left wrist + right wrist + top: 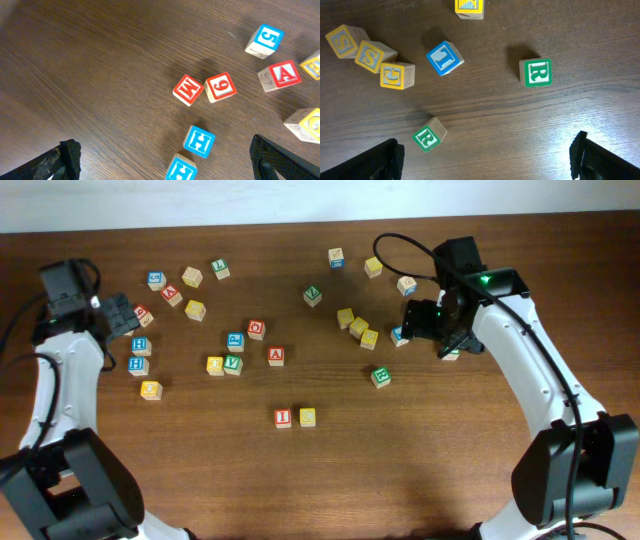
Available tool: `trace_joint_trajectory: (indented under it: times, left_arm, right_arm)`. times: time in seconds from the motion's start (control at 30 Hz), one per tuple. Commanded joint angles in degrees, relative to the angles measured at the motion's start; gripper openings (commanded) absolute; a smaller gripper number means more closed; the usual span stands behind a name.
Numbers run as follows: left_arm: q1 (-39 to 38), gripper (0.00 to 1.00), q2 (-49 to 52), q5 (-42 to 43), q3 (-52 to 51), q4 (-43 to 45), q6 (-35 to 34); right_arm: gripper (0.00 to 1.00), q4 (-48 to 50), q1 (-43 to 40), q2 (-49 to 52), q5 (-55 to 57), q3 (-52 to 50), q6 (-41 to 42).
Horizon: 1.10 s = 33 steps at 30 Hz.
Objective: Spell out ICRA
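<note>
Near the front middle a red "I" cube [283, 417] stands side by side with a yellow cube [307, 417] whose letter is too small to read. A red "A" [275, 356] lies mid-table, and another red "A" [284, 75] shows in the left wrist view. One green "R" [380, 377] lies right of centre. The right wrist view holds two green "R" cubes [429, 135] [536, 72] and a yellow "C" [396, 76]. My left gripper [125, 313] [165, 159] hangs open over two blue "H" cubes [199, 141]. My right gripper [418, 320] [487, 152] is open and holds nothing.
Many other letter cubes are scattered over the back half of the brown table [450, 470]. Red "M" [188, 90] and a red digit cube [220, 87] lie ahead of the left gripper. A blue cube [444, 57] and yellow "S" cubes [370, 55] lie ahead of the right.
</note>
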Motion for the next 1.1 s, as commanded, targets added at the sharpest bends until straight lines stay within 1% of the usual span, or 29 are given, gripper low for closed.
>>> trace_joint_trajectory:
  times: [0.0, 0.07, 0.13, 0.2, 0.27, 0.3, 0.37, 0.53, 0.67, 0.77, 0.93, 1.0, 1.07]
  left_arm:
    - [1.07, 0.99, 0.85, 11.65, 0.83, -0.57, -0.92]
    - [0.9, 1.0, 1.33, 15.67, 0.83, -0.68, -0.94]
    - [0.83, 0.95, 2.12, 17.77, 0.83, -1.07, -1.62]
    - [0.83, 0.94, 2.67, 18.47, 0.83, -1.9, -2.21]
    - [0.85, 0.99, 2.71, 18.49, 0.83, -3.39, -2.21]
    - [0.85, 0.99, 2.71, 18.49, 0.83, -3.89, -2.21]
    - [0.85, 0.99, 2.71, 18.49, 0.83, -4.66, -2.21]
    - [0.85, 0.99, 2.71, 18.49, 0.83, -4.81, -2.21]
    - [0.85, 0.99, 2.71, 18.49, 0.83, -4.85, -2.21]
    - [0.85, 0.99, 2.71, 18.47, 0.83, -5.49, -2.19]
    - [0.85, 0.99, 2.71, 18.47, 0.83, -6.45, -2.19]
    - [0.85, 0.99, 2.71, 18.47, 0.83, -6.82, -2.19]
    - [0.83, 0.99, 2.71, 18.91, 0.83, -6.97, -2.16]
  right_arm:
    - [0.98, 1.81, -0.42, 0.37, -1.99, -0.24, -0.17]
    - [0.98, 4.79, -0.42, 0.37, -5.9, -0.24, -0.17]
    - [0.89, 7.63, -0.37, 0.37, -9.92, -0.24, -0.2]
    - [0.89, 9.68, -0.35, 0.37, -13.33, -0.24, -0.22]
    - [0.89, 10.93, -0.04, 0.37, -16.13, -0.24, -0.44]
    - [0.89, 10.86, 0.33, 0.37, -16.09, -0.24, -0.48]
    - [0.89, 11.1, 1.57, 0.42, -16.31, -0.24, -3.52]
    - [0.89, 12.22, 8.31, 0.87, -15.82, -0.24, -11.85]
    - [0.89, 12.07, 14.56, 3.85, -15.67, -0.24, -11.74]
    - [0.88, 9.62, 19.43, 6.14, -15.67, -0.24, -11.74]
    - [0.86, 8.41, 23.67, 6.54, -15.28, -0.24, -11.74]
    - [0.86, 7.82, 23.98, 6.54, -11.37, -0.24, -11.69]
    - [0.82, 6.97, 23.8, 6.54, -6.27, -0.24, -9.03]
